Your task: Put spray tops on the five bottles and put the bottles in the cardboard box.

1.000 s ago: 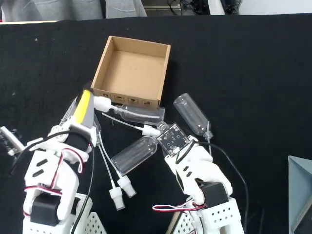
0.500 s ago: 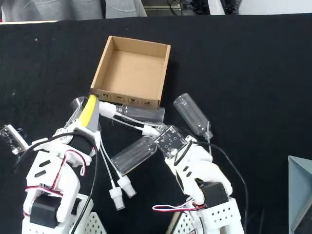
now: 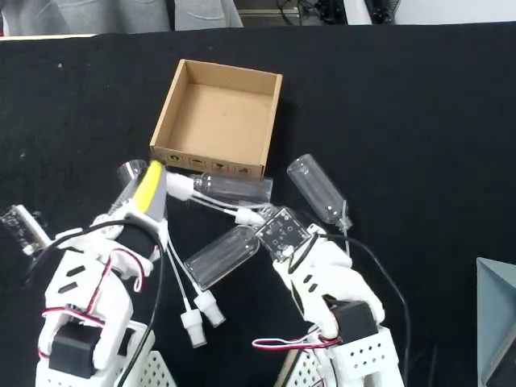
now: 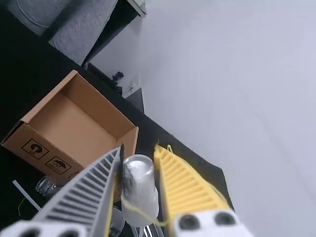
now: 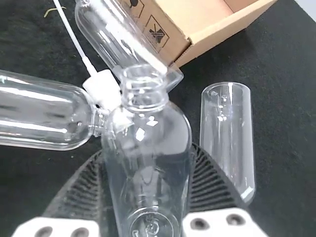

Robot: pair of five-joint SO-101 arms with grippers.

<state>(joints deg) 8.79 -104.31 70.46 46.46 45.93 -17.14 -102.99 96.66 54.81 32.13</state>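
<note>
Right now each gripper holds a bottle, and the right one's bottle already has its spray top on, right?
Not quite. The left gripper holds a spray top, and the right gripper holds a bottle, but that open-necked bottle has no spray top on; the right wrist view shows it.

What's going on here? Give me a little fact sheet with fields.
Left fingers: shut on a white spray top
Right fingers: shut on an uncapped bottle
Cardboard box: open-topped, upright
Lying bottles: four, near the box
Loose spray tops: at least three, on no bottle
</note>
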